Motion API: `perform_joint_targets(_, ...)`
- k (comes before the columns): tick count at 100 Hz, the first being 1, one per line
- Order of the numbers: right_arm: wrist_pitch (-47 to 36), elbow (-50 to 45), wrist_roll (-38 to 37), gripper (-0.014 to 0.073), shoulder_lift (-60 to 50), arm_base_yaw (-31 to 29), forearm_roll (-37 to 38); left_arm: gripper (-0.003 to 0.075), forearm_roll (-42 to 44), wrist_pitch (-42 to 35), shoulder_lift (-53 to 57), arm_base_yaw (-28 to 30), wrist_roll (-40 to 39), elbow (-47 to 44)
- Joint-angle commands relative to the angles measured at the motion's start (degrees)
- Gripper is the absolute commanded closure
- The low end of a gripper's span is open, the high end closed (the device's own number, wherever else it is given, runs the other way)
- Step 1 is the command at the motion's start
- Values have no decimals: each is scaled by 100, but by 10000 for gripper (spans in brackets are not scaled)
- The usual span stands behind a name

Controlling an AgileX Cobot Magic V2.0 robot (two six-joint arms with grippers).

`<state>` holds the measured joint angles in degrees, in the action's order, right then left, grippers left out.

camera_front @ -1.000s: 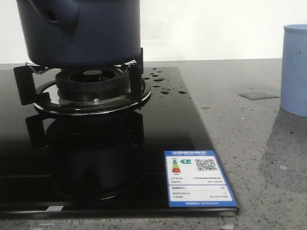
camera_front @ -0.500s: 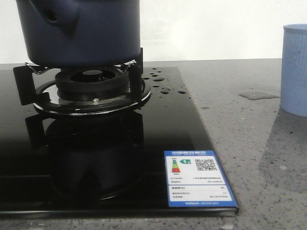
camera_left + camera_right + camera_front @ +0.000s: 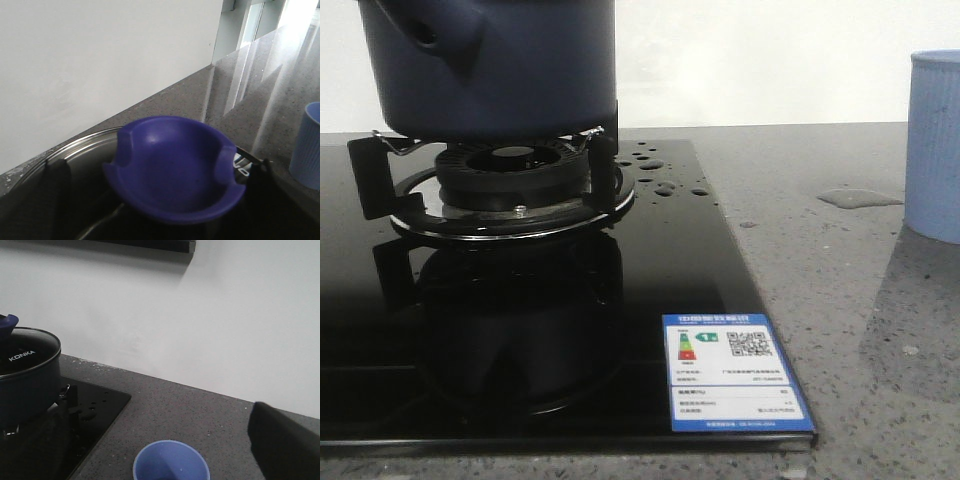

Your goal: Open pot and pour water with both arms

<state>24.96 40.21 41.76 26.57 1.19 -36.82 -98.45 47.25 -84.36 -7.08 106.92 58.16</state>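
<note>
Pot [image 3: 490, 65]: round, matte navy, straight-sided, sitting on the burner grate [image 3: 510, 180] at the black glass hob's [image 3: 650, 270] ten o'clock. Lid knob [image 3: 175, 167]: glossy blue, dished. Pale ribbed cup [image 3: 935, 145] standing on speckled surface [image 3: 840, 280]. Fingers of both arms: cannot tell how they are standing.

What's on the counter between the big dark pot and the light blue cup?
In the front view, between the pot and the cup lie water drops on the black stovetop, then a small puddle on the grey counter.
</note>
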Motion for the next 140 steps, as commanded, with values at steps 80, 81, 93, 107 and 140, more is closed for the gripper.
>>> perform_joint_targets(80,-718,-831,64,-60,293,-41,-122,344,-774,658,1125,117,-27,193)
perform_joint_targets(81,-748,-885,64,-60,293,-41,-122,344,-774,658,1145,117,-27,193)
perform_joint_targets(93,-941,-1302,64,-60,293,-41,-164,344,-774,658,1460,117,-27,193)
perform_joint_targets(107,-1545,-1703,64,-60,293,-41,-432,344,-774,658,1737,117,-27,193)
perform_joint_targets(140,-2406,-1804,64,-60,659,496,-392,345,-774,703,1844,117,-94,193)
